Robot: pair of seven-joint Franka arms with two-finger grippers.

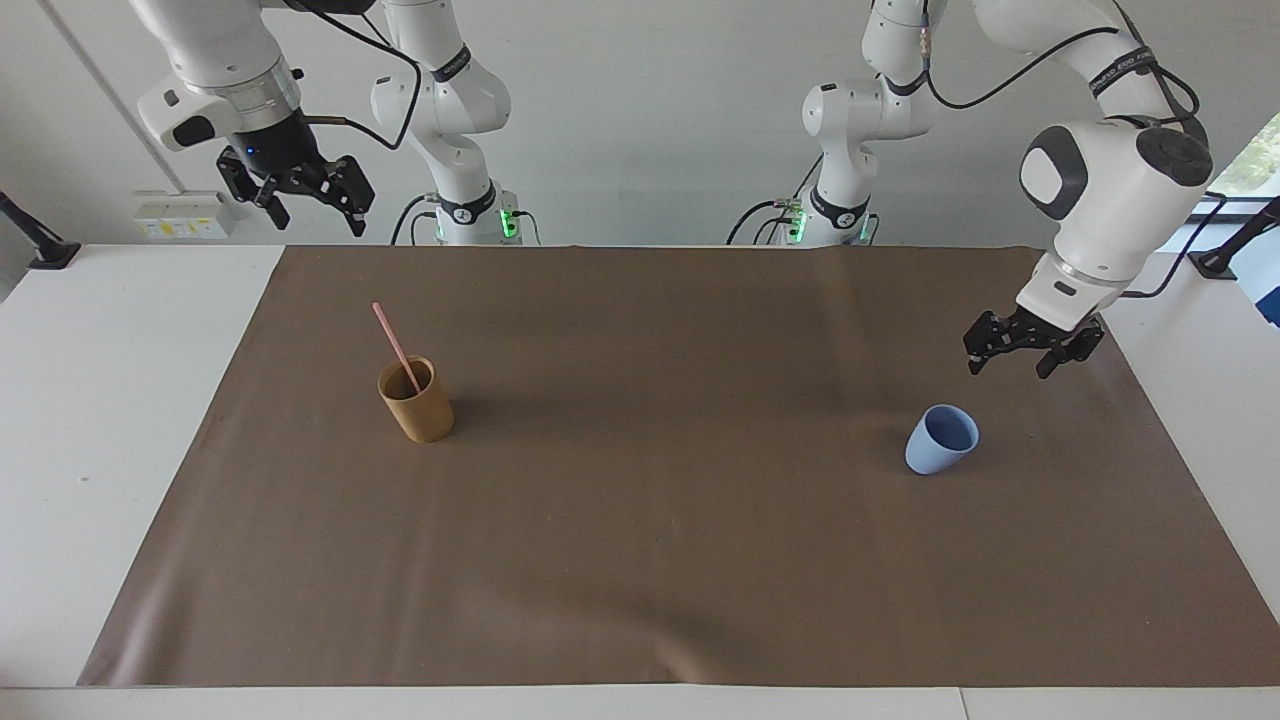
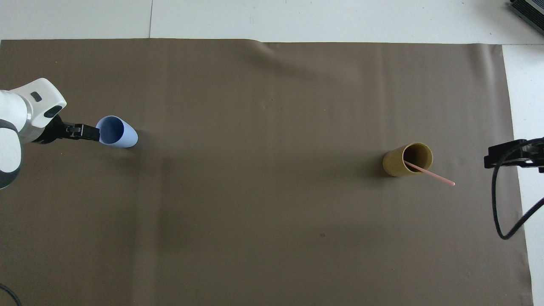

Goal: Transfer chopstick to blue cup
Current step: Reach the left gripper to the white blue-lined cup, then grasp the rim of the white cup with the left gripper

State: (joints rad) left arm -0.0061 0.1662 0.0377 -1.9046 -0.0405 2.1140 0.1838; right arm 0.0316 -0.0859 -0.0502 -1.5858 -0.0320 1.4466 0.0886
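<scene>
Chopstick leans in the tan cup. Left gripper, fingers apart, hangs above the mat near the blue cup; right gripper, fingers apart, waits raised.

A white table carries a brown mat; on the mat stand a tan cup and the blue cup.

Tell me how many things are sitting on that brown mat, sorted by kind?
Cups: 2, a blue cup and a tan cup
Chopsticks: 1, the chopstick leaning inside the tan cup
Total: 3
</scene>
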